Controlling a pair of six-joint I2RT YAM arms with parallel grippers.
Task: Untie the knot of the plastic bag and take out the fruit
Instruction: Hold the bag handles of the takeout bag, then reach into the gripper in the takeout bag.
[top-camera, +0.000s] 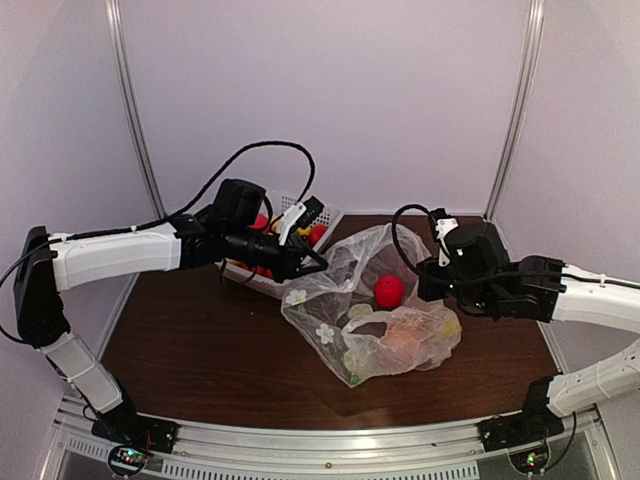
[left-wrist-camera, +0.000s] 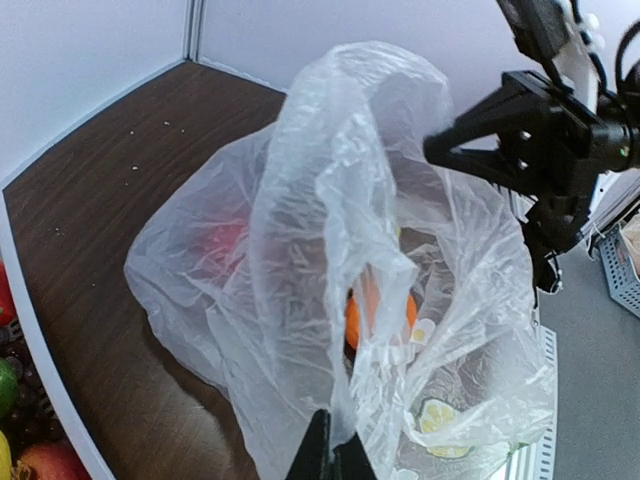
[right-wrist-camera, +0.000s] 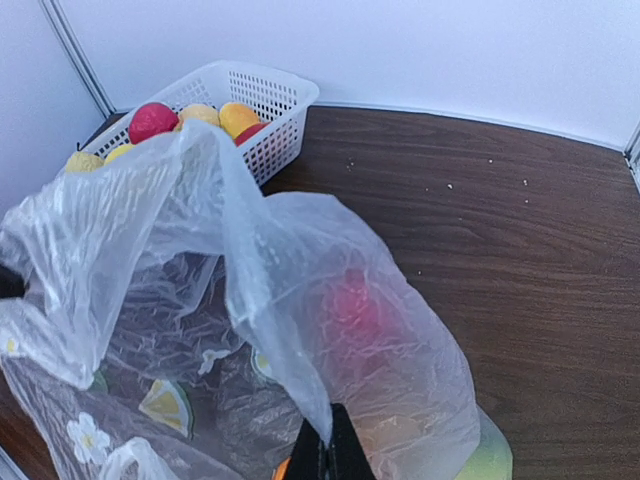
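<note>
Two grips on plastic bag (top-camera: 330, 300), left pincer (left-wrist-camera: 333, 455), right pincer (right-wrist-camera: 327, 447), basket (right-wrist-camera: 270, 110) behind

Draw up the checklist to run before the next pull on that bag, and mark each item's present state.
1. Grip of left pincer on plastic bag film: ok, shut on it.
2. Grip of right pincer on the film: ok, shut on it.
3. The knot undone: cannot tell; none shows in any view.
4. Contents taken out: not ok; red fruit and orange fruit lie inside.
5. Pincers apart, on opposite sides: ok.
</note>
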